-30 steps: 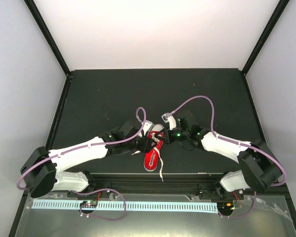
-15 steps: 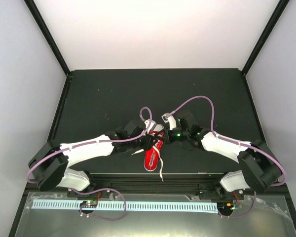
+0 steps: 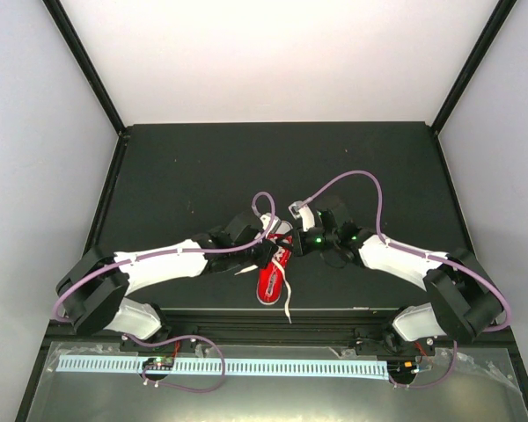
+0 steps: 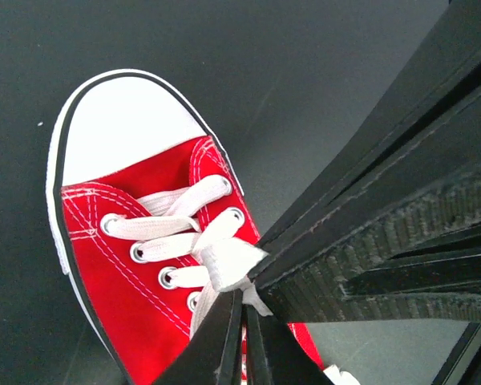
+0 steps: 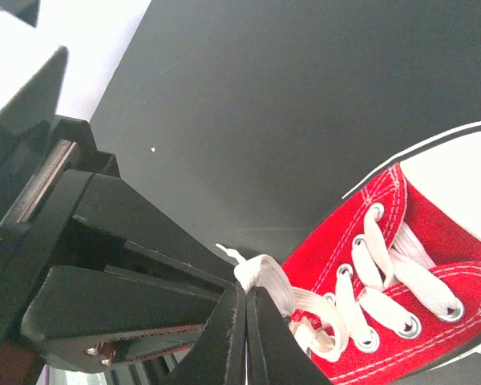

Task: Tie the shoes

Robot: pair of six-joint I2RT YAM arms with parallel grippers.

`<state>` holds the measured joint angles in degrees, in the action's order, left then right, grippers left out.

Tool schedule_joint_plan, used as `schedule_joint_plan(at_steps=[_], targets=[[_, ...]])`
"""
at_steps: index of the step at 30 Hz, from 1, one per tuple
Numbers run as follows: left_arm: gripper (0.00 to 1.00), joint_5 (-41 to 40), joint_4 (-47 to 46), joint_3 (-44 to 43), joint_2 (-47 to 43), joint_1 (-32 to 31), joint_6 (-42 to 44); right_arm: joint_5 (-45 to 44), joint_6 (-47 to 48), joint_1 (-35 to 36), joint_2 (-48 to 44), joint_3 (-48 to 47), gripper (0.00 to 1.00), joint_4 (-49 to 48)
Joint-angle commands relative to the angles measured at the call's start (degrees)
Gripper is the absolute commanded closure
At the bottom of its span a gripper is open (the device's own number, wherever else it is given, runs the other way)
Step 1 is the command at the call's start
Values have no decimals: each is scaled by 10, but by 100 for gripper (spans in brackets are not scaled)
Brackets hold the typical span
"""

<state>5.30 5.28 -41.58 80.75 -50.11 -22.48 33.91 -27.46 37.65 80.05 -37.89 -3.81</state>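
Note:
One red shoe (image 3: 268, 281) with a white toe cap (image 4: 120, 120) lies near the table's front edge, toe pointing away from the arm bases. Both grippers meet over its white laces (image 4: 168, 228). In the left wrist view my left gripper (image 4: 243, 298) is shut on a folded bit of lace (image 4: 228, 261) above the eyelets. The right gripper's fingers (image 4: 385, 200) press in from the right against that same fold. In the right wrist view my right gripper (image 5: 246, 295) is shut on a lace loop (image 5: 264, 274) beside the shoe (image 5: 345, 233). A loose lace end (image 3: 288, 303) trails toward the front edge.
The black table top (image 3: 273, 167) stretches behind the shoe to the white back wall. The left gripper's body (image 5: 104, 265) fills the left of the right wrist view. Purple cables (image 3: 352, 180) arc over both forearms. The front rail (image 3: 273, 318) runs just below the shoe.
My left gripper has closed from open to shut on the lace, and the left arm has edged in toward the shoe. The right arm and the shoe have stayed put.

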Motion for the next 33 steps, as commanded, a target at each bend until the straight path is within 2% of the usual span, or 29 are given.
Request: schedule_joint_plan(at_steps=[1,2,6,8,10,14,18,24,28,33], targets=[[98,-14,-22,2,-12,3,2,-13,0,4,-8,-1,92,3],[98,-14,-22,5,-13,3,0,-15,1,4,-11,1,87,4],[98,-6,-29,18,-15,3,-9,-20,2,4,-43,28,39,5],[98,0,-37,24,-17,3,-15,-20,5,4,-68,48,28,6],[99,5,-41,27,-20,3,-18,-20,4,3,-96,75,23,2],[98,7,-42,30,-30,3,-26,-29,-14,4,-149,147,21,-31],[98,9,-46,35,-39,3,-28,-10,-48,11,-168,227,26,-113],[98,16,-43,34,-33,3,-28,24,-64,28,-92,255,41,-211],[98,20,-44,32,-31,3,-28,40,-63,34,-40,245,44,-253],[98,21,-41,32,-32,3,-28,39,-47,38,-9,226,48,-258]])
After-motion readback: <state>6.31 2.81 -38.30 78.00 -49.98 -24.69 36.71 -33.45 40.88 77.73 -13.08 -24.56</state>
